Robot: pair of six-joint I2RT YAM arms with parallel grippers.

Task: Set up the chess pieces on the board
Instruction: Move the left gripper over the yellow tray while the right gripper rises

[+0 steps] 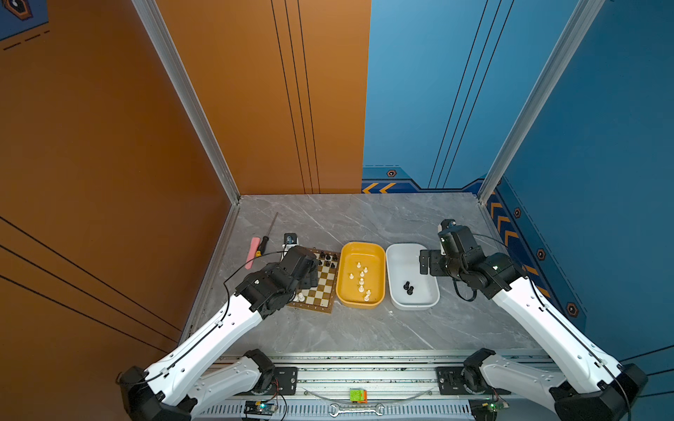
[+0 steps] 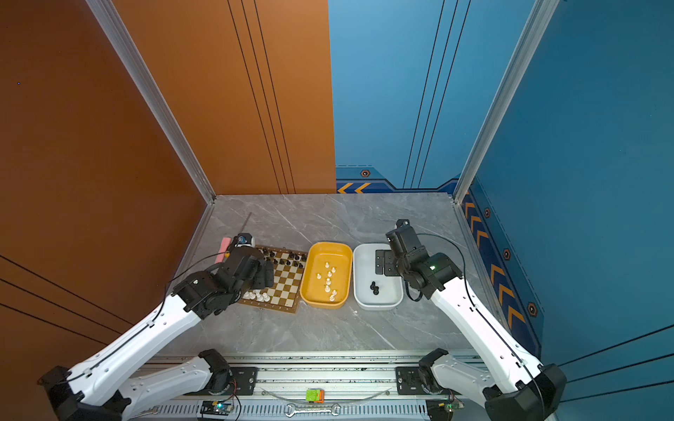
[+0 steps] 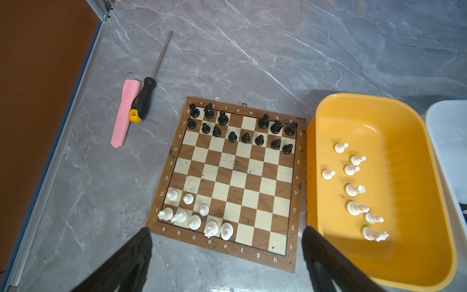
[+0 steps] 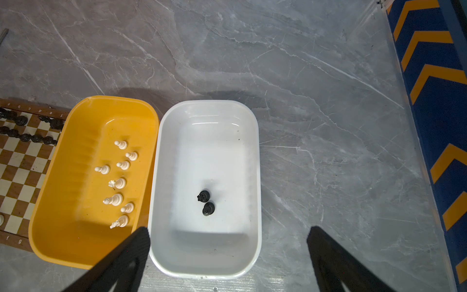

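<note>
Hovering released: left hand [image 3: 226, 229] over board [image 3: 235, 174], right hand [image 4: 228, 229] over white tub [image 4: 207, 103]; yellow-tub pieces [image 3: 353, 208] standing upright.

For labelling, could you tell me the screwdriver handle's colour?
Black, yellow-capped handle; clearest in left wrist view.

- Hidden under left arm [image 1: 270, 284] in both top views: left side of board [image 1: 324, 288].
- Cut off at left wrist view's edge: white tub [image 3: 447, 131].
- Too small to type in a top view: black chess pieces [image 1: 408, 288].
</note>
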